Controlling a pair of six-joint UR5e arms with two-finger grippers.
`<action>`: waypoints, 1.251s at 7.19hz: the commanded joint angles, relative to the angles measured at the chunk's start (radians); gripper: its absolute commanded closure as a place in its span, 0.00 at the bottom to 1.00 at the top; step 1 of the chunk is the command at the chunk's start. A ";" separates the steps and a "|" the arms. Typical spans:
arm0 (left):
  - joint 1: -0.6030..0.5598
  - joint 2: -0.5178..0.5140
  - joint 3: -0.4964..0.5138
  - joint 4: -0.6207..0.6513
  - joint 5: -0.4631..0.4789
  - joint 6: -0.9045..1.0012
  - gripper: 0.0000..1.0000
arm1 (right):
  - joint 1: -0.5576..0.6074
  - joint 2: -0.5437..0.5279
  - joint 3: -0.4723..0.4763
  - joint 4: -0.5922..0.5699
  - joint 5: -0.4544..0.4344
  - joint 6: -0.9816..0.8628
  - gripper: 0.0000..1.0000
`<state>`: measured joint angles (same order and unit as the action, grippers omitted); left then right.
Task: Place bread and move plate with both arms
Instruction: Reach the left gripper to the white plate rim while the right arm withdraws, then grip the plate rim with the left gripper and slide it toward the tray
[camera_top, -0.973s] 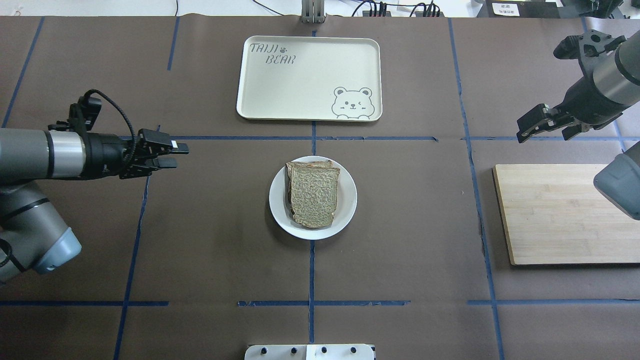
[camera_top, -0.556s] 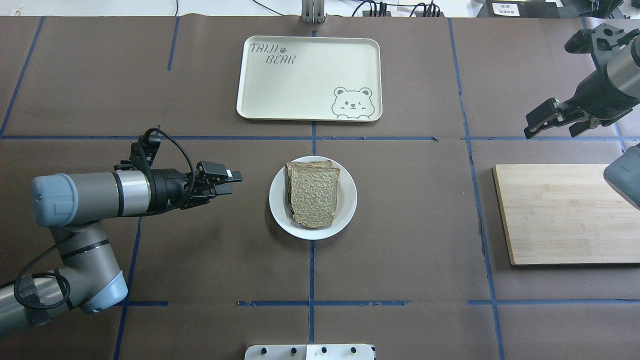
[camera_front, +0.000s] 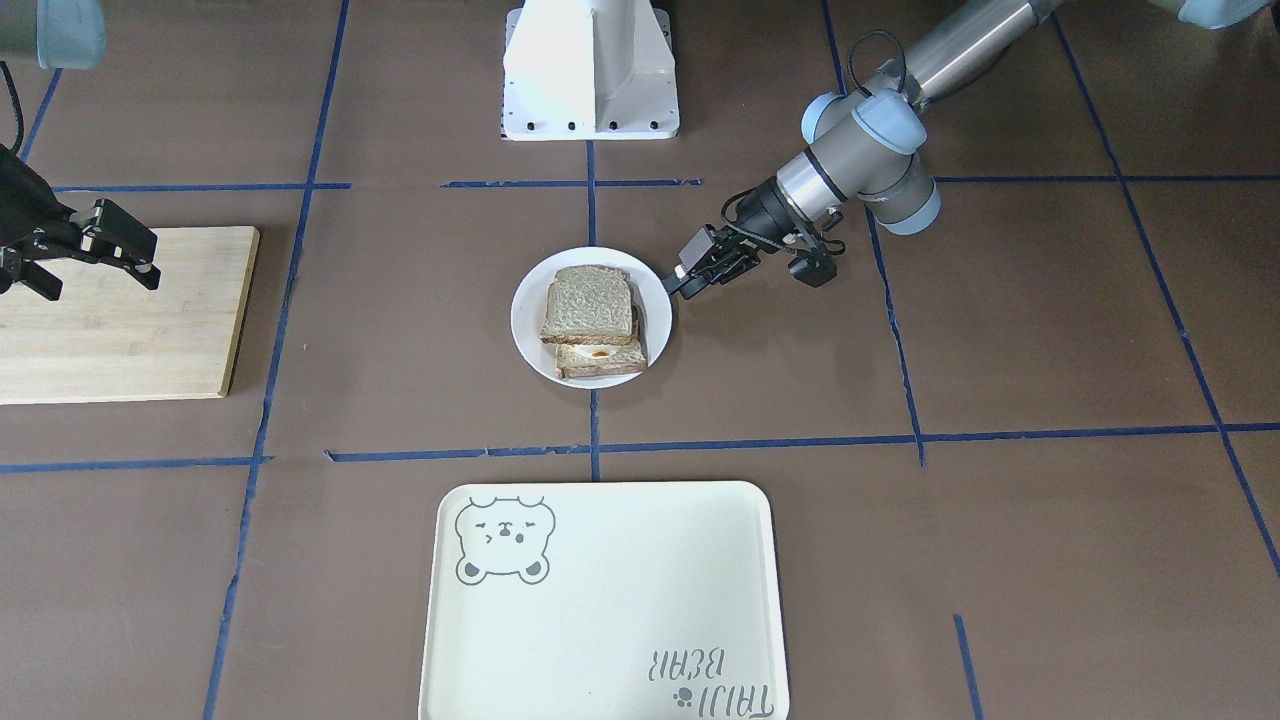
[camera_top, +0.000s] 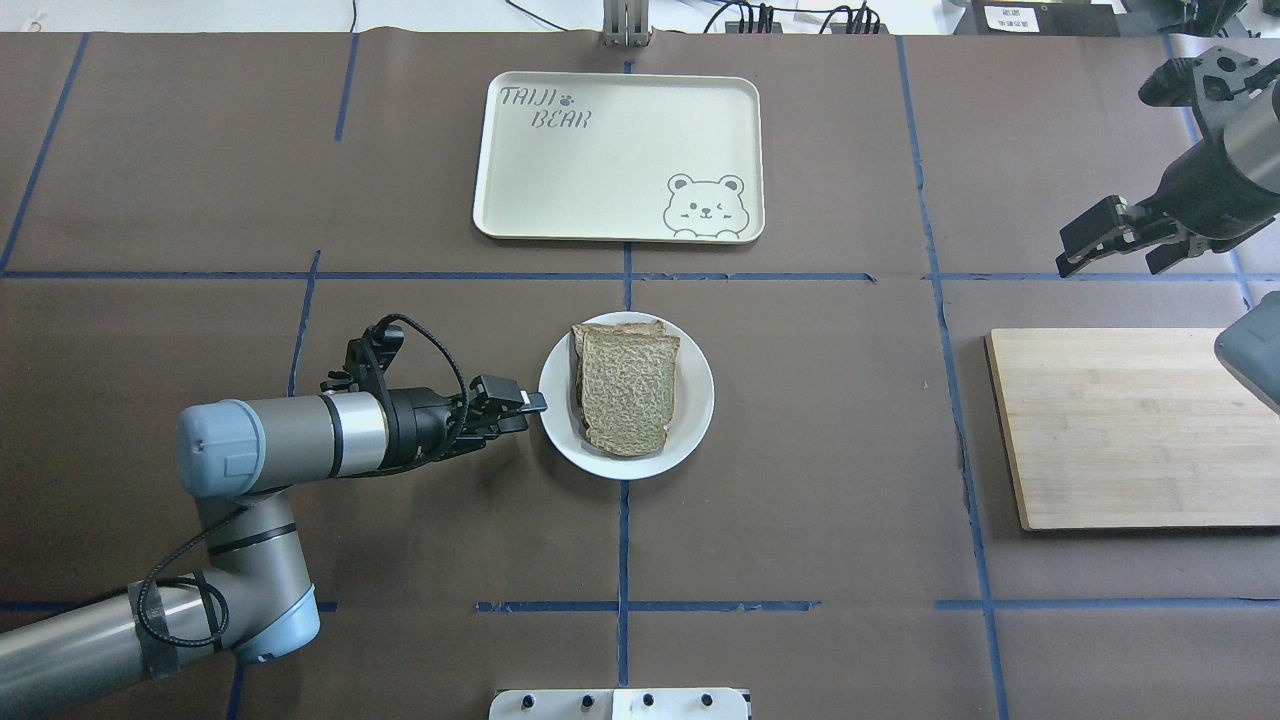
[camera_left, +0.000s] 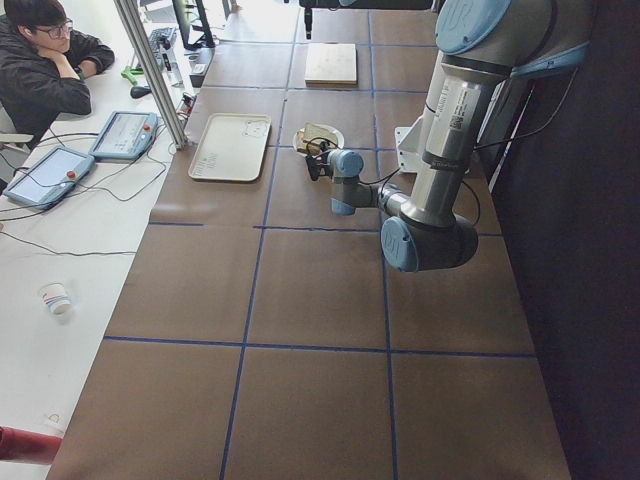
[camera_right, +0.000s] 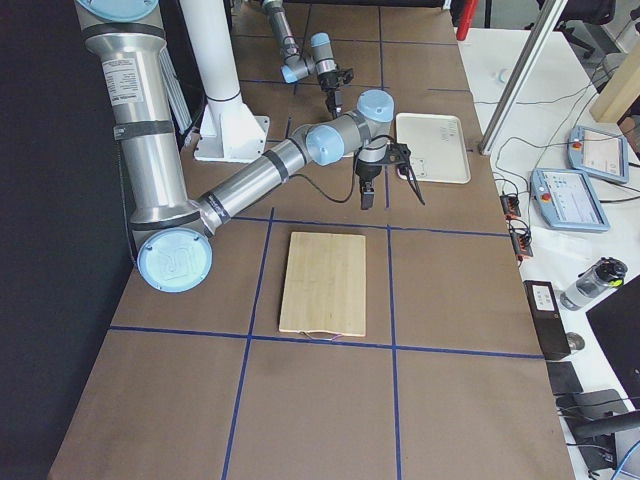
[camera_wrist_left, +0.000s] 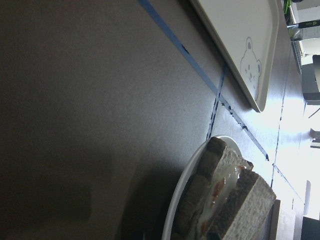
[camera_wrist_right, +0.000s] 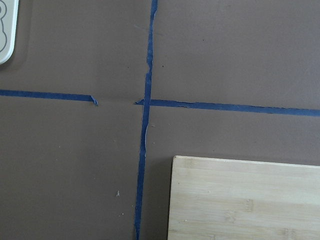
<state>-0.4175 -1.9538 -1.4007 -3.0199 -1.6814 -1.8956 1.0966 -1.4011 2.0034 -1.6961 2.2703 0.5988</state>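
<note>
The plain bread (camera_top: 630, 392) lies on top of an egg-topped slice (camera_front: 600, 358) on the white plate (camera_top: 692, 432), at the table's middle. In the front view the bread (camera_front: 588, 303) covers most of the plate (camera_front: 527, 320). My left gripper (camera_top: 528, 412) is low and open, its fingertips at the plate's left rim; in the front view this gripper (camera_front: 676, 282) touches the rim's right side. The left wrist view shows the plate's edge (camera_wrist_left: 187, 185) and the stacked slices (camera_wrist_left: 250, 200) very close. My right gripper (camera_top: 1105, 268) hangs open and empty, far right.
A cream bear tray (camera_top: 620, 155) lies beyond the plate, across a blue tape line. A wooden cutting board (camera_top: 1120, 425) lies at the right, below my right gripper (camera_front: 98, 280). Blue tape lines cross the brown table cover. The white robot base (camera_front: 590, 70) stands at the near edge.
My left arm has swung in and down from the far left until its open gripper reaches the plate's rim. My right gripper has drifted a little further right.
</note>
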 joint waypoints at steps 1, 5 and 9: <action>0.008 -0.007 0.006 0.001 0.003 0.001 0.57 | 0.000 -0.002 0.000 -0.001 0.002 0.001 0.00; 0.011 -0.049 0.038 0.004 0.005 0.000 0.58 | 0.000 -0.002 0.000 -0.001 0.006 -0.001 0.00; 0.012 -0.076 0.078 0.006 0.005 0.000 0.61 | 0.003 -0.009 0.002 0.001 0.008 0.001 0.00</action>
<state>-0.4053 -2.0268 -1.3262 -3.0154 -1.6767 -1.8948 1.0984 -1.4060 2.0036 -1.6956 2.2778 0.5997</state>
